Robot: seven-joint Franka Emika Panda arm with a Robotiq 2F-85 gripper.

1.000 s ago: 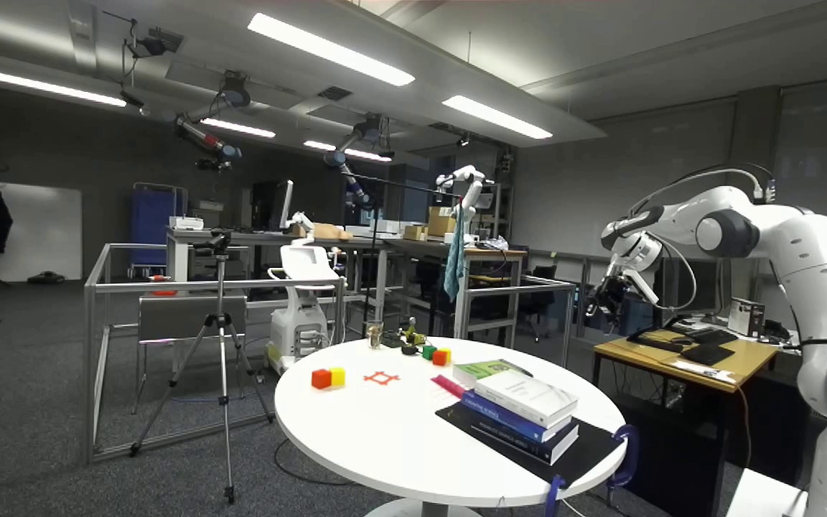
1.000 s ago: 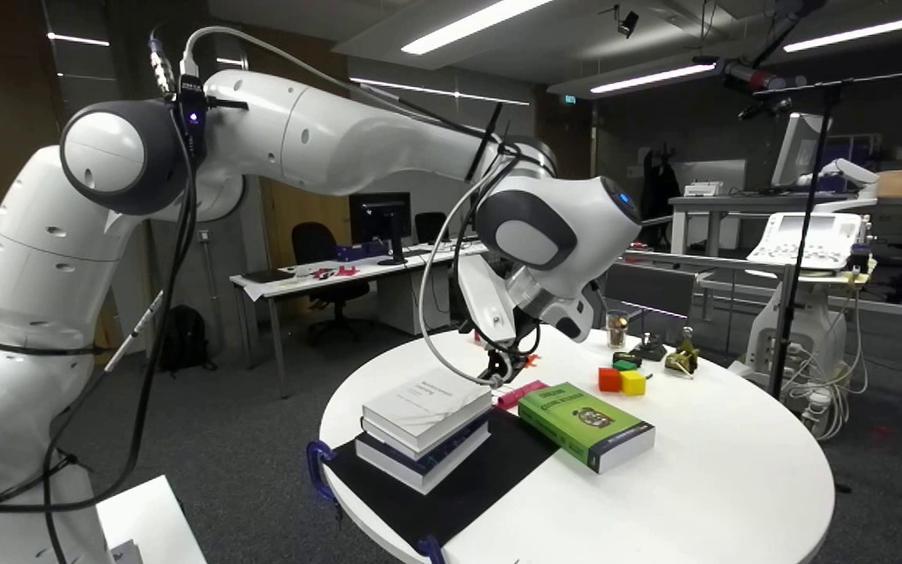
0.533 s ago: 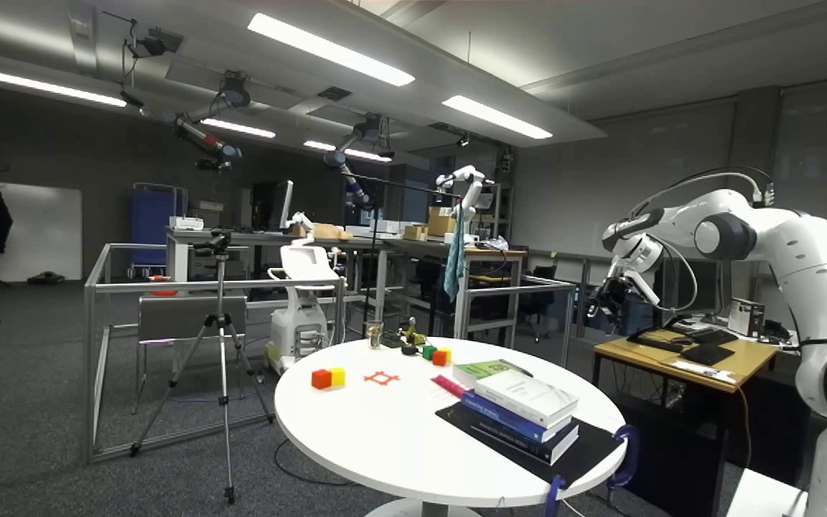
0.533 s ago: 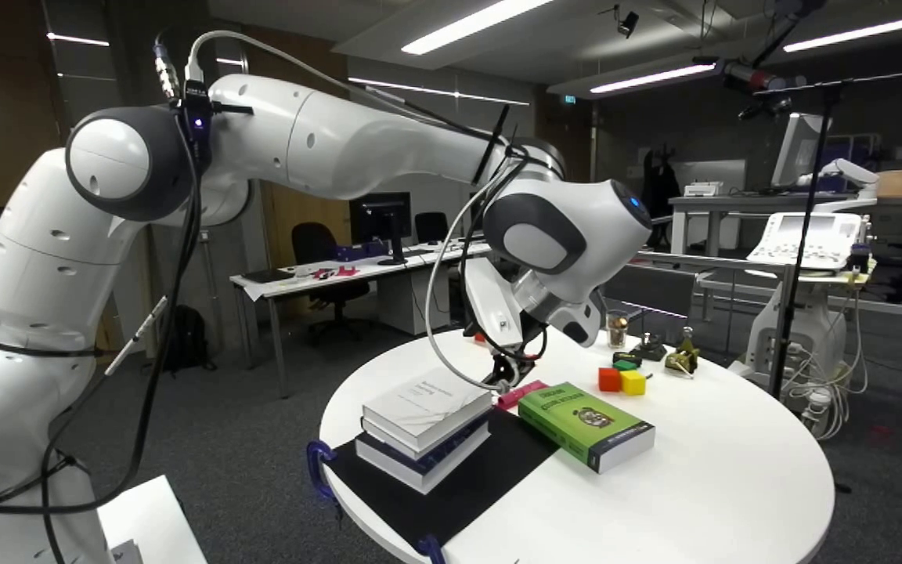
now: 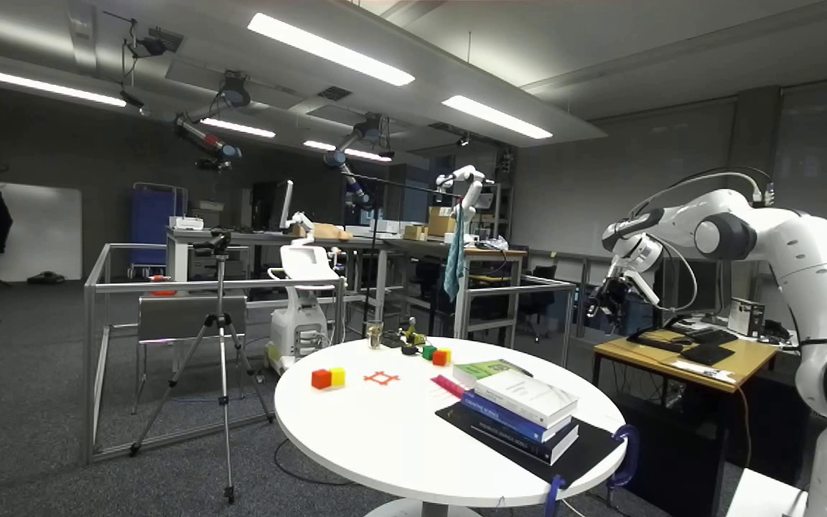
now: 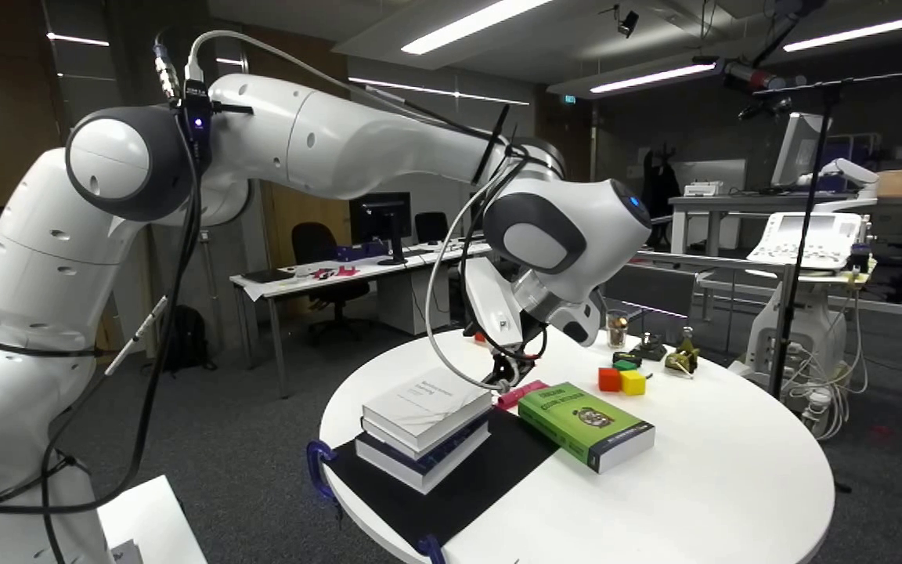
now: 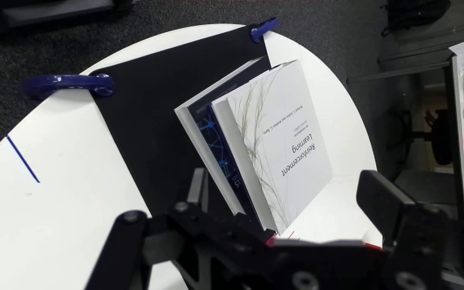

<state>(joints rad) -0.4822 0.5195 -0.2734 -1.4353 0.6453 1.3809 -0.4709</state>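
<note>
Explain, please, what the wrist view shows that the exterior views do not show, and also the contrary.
Only the wrist view: the authors' names, readable on the white book, and the jaws, clearly standing open.

Only the exterior views: the green book, a yellow cube and a glass appear in both exterior views, but not in the wrist view.

Shared by all: the white book, the black mat, the blue clamps and the round table.

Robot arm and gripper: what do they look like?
The arm is glossy white with dark grey joint covers and a small blue light; pale and black cables run along it. The gripper is mostly black, with two blocky fingers.
</note>
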